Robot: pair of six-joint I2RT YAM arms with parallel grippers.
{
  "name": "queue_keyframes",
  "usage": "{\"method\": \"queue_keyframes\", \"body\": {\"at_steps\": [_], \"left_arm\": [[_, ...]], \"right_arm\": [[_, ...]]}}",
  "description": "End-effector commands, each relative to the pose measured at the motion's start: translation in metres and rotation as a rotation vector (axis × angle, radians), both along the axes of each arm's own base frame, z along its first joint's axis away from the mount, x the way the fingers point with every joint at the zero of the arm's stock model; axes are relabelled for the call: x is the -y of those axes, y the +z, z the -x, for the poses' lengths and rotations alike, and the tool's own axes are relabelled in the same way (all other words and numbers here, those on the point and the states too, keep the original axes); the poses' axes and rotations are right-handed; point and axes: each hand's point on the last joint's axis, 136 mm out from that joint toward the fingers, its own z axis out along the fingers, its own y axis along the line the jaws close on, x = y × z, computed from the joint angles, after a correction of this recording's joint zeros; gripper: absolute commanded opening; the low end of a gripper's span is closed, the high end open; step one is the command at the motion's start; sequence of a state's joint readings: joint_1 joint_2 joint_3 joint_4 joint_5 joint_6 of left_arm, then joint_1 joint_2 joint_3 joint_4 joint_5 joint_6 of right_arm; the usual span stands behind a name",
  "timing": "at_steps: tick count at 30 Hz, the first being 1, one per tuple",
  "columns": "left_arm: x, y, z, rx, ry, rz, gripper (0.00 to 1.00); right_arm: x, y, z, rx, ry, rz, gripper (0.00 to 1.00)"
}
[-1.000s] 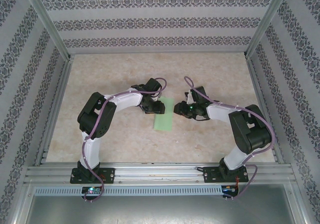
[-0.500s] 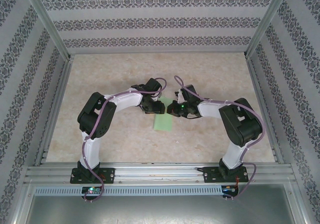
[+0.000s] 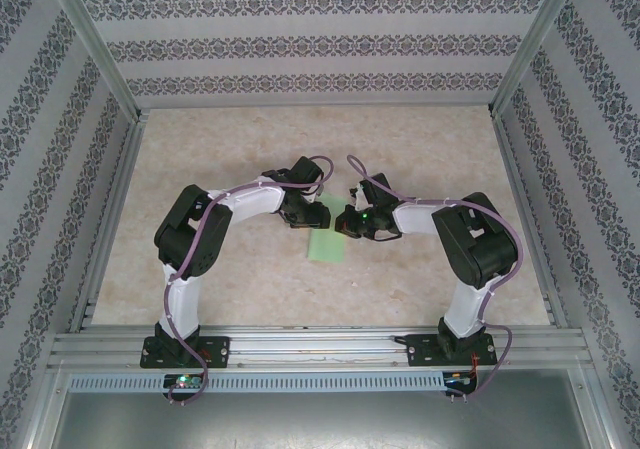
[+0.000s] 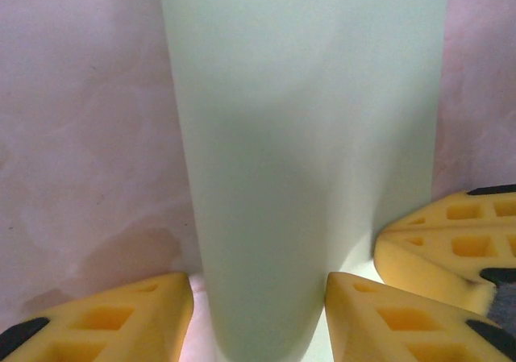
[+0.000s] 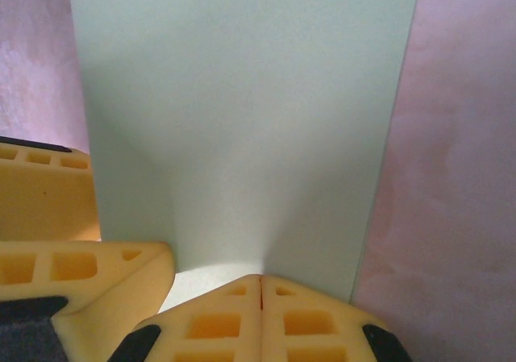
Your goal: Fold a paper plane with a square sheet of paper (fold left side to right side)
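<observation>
The square sheet of paper (image 3: 327, 241) is light green and lies doubled over into a narrow strip on the table between my two arms. In the left wrist view its rounded, uncreased fold (image 4: 306, 136) runs between the fingers of my left gripper (image 4: 260, 318), which stands open astride it. That left gripper (image 3: 308, 216) sits at the strip's upper left. My right gripper (image 3: 343, 221) is at the strip's upper right edge. It is shut, with the tips of the right gripper (image 5: 262, 285) against the paper (image 5: 242, 112). I cannot tell whether any paper is caught between them.
The two grippers are very close. The right gripper's yellow fingers (image 4: 451, 245) show beside the left one, and the left gripper's fingers (image 5: 48, 201) show in the right wrist view. Patterned walls and metal rails (image 3: 110, 219) enclose the beige table (image 3: 420, 149).
My right arm has swung left onto the paper's right edge and its gripper has shut. The left arm and the paper have stayed in place.
</observation>
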State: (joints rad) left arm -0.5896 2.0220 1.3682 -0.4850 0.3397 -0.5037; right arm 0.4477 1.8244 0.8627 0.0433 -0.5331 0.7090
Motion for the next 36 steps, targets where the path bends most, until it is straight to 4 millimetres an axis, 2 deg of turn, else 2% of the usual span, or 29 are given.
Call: {"method": "queue_keyframes", "body": {"at_steps": [1, 6, 11, 14, 17, 24, 28, 36], "left_arm": [[-0.004, -0.018, 0.024, -0.072, -0.03, -0.017, 0.52], [-0.009, 0.024, 0.01, 0.032, -0.021, 0.024, 0.57], [-0.012, 0.049, 0.008, 0.101, -0.021, 0.07, 0.57], [-0.01, 0.057, 0.011, 0.125, -0.031, 0.107, 0.52], [-0.005, 0.061, 0.014, 0.135, -0.049, 0.157, 0.43], [0.019, 0.048, 0.025, 0.059, -0.116, 0.285, 0.2], [0.019, 0.034, 0.023, 0.045, -0.119, 0.291, 0.16], [0.002, 0.005, 0.02, 0.014, -0.073, 0.266, 0.13]], "right_arm": [[0.011, -0.028, 0.015, -0.088, -0.012, 0.069, 0.0], [0.017, -0.035, 0.019, -0.101, -0.01, 0.106, 0.0], [0.02, -0.036, 0.021, -0.103, -0.009, 0.122, 0.0], [0.021, -0.037, 0.021, -0.103, -0.008, 0.13, 0.0], [0.022, -0.037, 0.021, -0.104, -0.007, 0.136, 0.0], [0.023, -0.039, 0.021, -0.108, -0.007, 0.145, 0.0], [0.023, -0.04, 0.022, -0.112, -0.004, 0.151, 0.0], [0.027, -0.042, 0.024, -0.117, 0.002, 0.177, 0.0]]}}
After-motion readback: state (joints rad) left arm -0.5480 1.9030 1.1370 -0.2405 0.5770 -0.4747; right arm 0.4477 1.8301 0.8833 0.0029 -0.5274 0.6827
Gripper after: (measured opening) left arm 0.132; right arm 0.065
